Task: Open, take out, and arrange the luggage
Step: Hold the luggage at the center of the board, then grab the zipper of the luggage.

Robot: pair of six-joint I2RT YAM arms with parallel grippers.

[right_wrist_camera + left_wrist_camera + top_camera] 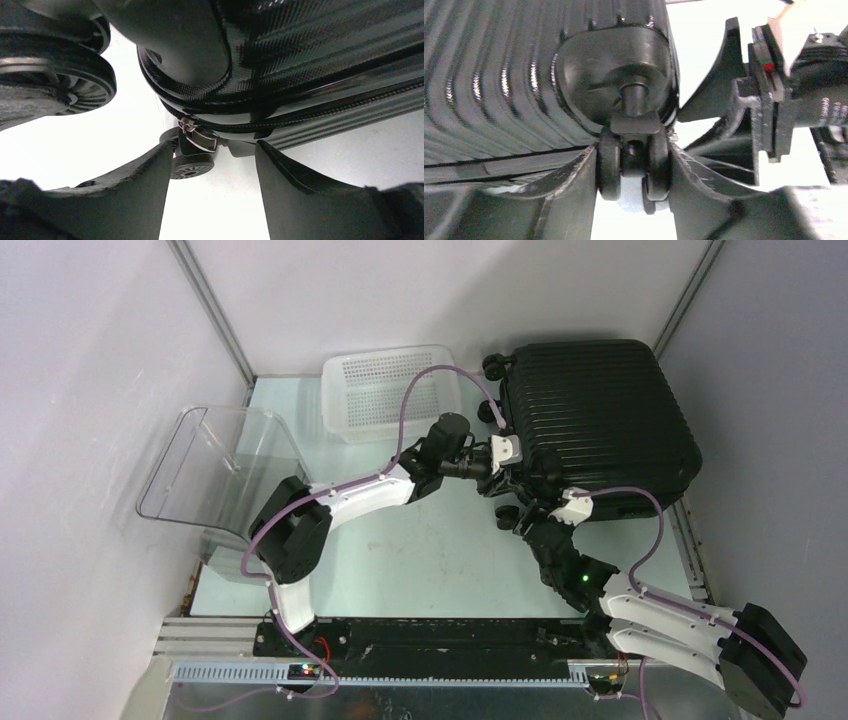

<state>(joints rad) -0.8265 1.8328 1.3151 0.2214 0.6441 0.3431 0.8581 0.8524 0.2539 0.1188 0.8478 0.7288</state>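
Surface: we record one pale, greenish-white table (430, 550), smooth and bare between the arms, with a black base rail (430, 635) along its near edge.
Room: we list a white back wall (400, 290) and grey side walls (70, 440), joined by two slanting metal posts (215, 315).
Luggage (600, 420): black, ribbed, lying flat with its shell halves together at the back right corner of the table, close to the right wall, its wheels turned to the left.
Basket (385, 390): white, perforated, at the back centre, just beside the luggage.
Clear bin (215, 465): transparent plastic, at the left edge of the table, well apart from the luggage.
Left pincer (634, 155): at the luggage's left side, partly closed; in its wrist view we see one finger against each side of a twin wheel (610, 167), which it holds between them.
Right pincer (214, 145): at the luggage's near left corner, fingers standing apart and holding nothing; in its wrist view we note a zip pull (199, 139) hanging from the seam just above the gap, nearer the left-hand finger.
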